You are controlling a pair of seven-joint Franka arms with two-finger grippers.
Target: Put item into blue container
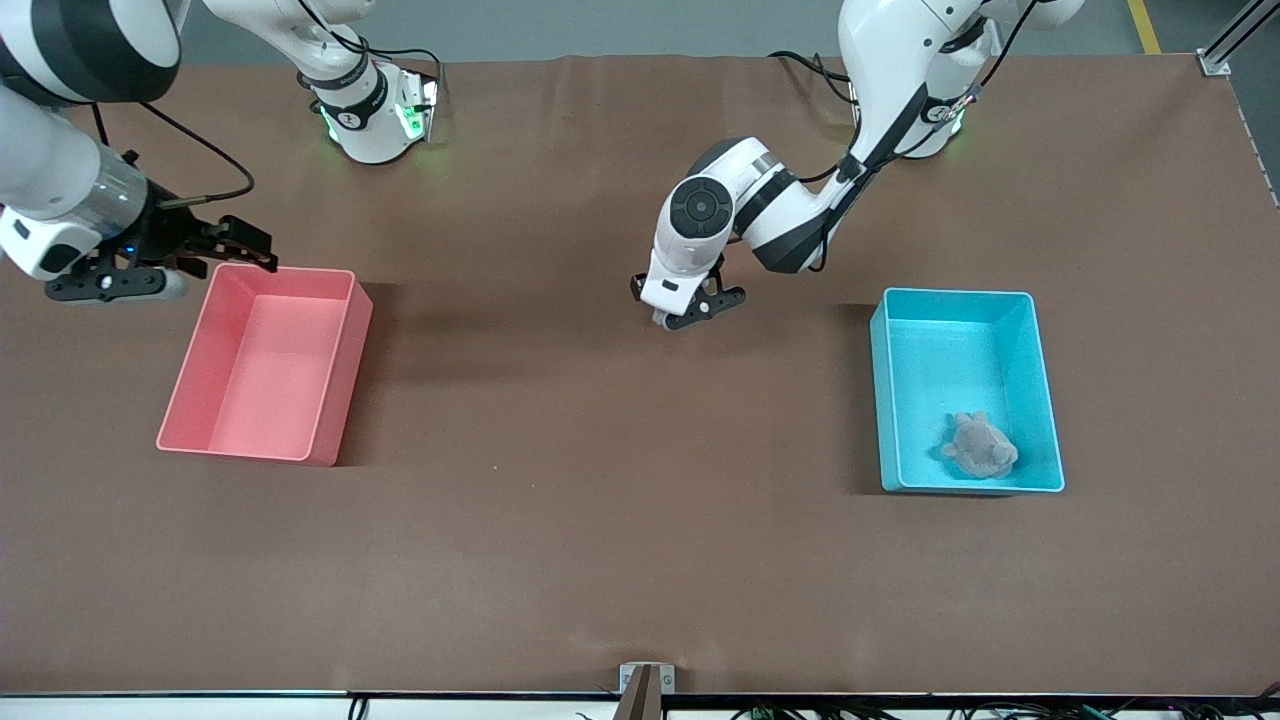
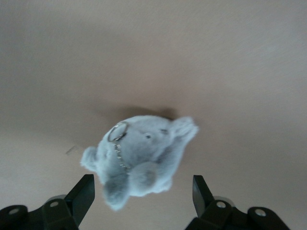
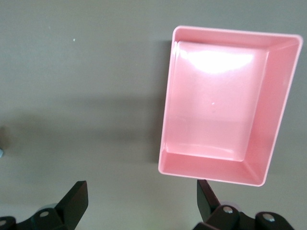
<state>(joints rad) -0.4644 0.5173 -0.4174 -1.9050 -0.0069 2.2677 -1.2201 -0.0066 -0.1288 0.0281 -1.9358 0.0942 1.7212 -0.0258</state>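
Note:
The light-blue container [image 1: 1042, 400] stands toward the left arm's end of the table, and a grey plush toy [image 1: 981, 447] lies inside it at the corner nearest the front camera. My left gripper [image 1: 705, 308] hangs low over the middle of the table, open. In the left wrist view a grey plush toy with a key ring [image 2: 141, 155] lies on the brown table between the open fingers of my left gripper [image 2: 141, 183], untouched. That toy is hidden in the front view. My right gripper [image 1: 245, 248] is open beside the pink bin.
A pink bin [image 1: 330, 375] of the same size, with nothing in it, stands toward the right arm's end; in the right wrist view the pink bin [image 3: 165, 143] lies off to one side of my open right gripper [image 3: 141, 188]. A brown mat [image 1: 600, 520] covers the table.

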